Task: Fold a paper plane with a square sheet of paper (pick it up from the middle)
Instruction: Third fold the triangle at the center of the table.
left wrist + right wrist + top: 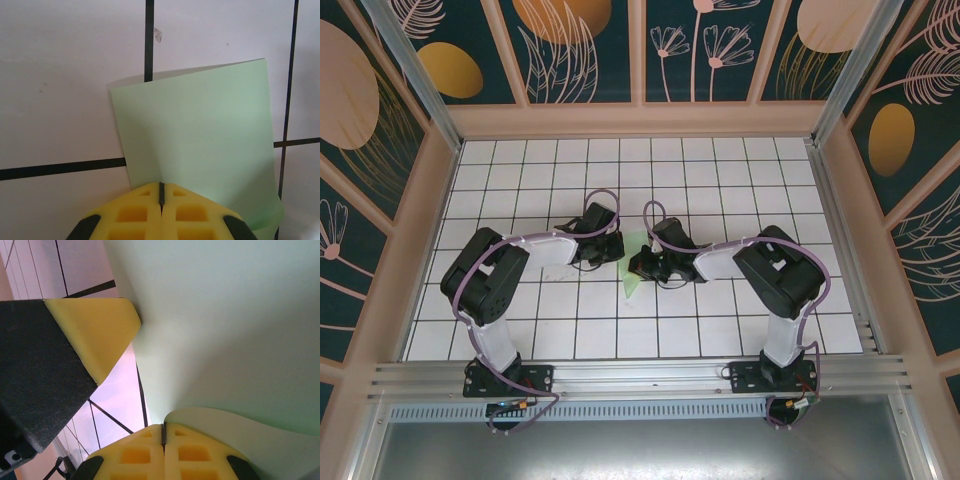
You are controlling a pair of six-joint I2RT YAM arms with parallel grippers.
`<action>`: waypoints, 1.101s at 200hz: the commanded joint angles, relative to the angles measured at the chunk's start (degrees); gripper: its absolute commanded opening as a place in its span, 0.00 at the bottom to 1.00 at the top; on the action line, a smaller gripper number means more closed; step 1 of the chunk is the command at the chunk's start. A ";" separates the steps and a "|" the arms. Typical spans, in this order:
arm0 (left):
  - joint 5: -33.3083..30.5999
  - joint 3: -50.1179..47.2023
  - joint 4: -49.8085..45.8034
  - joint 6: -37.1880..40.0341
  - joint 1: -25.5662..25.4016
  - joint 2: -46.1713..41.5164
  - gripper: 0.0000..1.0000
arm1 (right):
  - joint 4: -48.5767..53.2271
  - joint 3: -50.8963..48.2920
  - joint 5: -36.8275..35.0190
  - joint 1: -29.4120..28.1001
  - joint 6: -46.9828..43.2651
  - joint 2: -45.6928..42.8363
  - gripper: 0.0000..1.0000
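Note:
The square sheet of paper is pale mint green and sits at the table's middle, mostly hidden under the two wrists. In the left wrist view the sheet rises off the tiles and casts a shadow, its near edge running into my left gripper, whose yellow jaws are shut on it. In the right wrist view the sheet curves overhead, and a curled flap of it meets the tips of my right gripper, also shut on it. The left gripper's yellow finger touches the sheet's edge there. From above, the left gripper and right gripper nearly meet.
The table is white tiles with black grid lines, walled by patterned panels on three sides. An aluminium rail runs along the near edge by the arm bases. A small speck lies on a tile beyond the sheet.

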State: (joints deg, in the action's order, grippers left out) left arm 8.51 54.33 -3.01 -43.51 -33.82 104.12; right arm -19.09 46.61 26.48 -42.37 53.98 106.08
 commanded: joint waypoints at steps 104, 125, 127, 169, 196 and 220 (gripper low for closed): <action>1.74 -1.16 -0.51 0.51 -0.18 1.27 0.00 | 0.90 1.63 -0.55 -0.43 -1.33 2.17 0.00; 1.77 -1.15 -0.51 0.37 -0.13 0.97 0.00 | 0.94 1.64 -0.55 -0.46 -1.31 2.41 0.00; 1.77 -1.15 -0.51 0.38 -0.18 0.93 0.00 | 0.98 1.64 -0.55 -0.42 -1.33 2.38 0.00; 0.45 0.05 -1.94 -0.28 -0.18 -1.73 0.04 | 1.91 1.56 -0.61 -0.44 -1.41 2.70 0.08; -0.46 -0.48 -2.89 -1.16 1.12 -5.49 0.08 | 2.04 1.38 -0.44 -0.50 -1.32 2.59 0.16; -0.67 -2.46 -2.62 -2.49 3.63 -9.43 0.13 | 2.30 1.38 -0.42 -0.52 -1.33 2.51 0.23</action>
State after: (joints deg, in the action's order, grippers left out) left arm 8.49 53.76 -4.64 -44.21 -32.73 99.61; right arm -19.09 47.55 27.24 -42.44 54.00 107.09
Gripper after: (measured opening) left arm 0.110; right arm 0.203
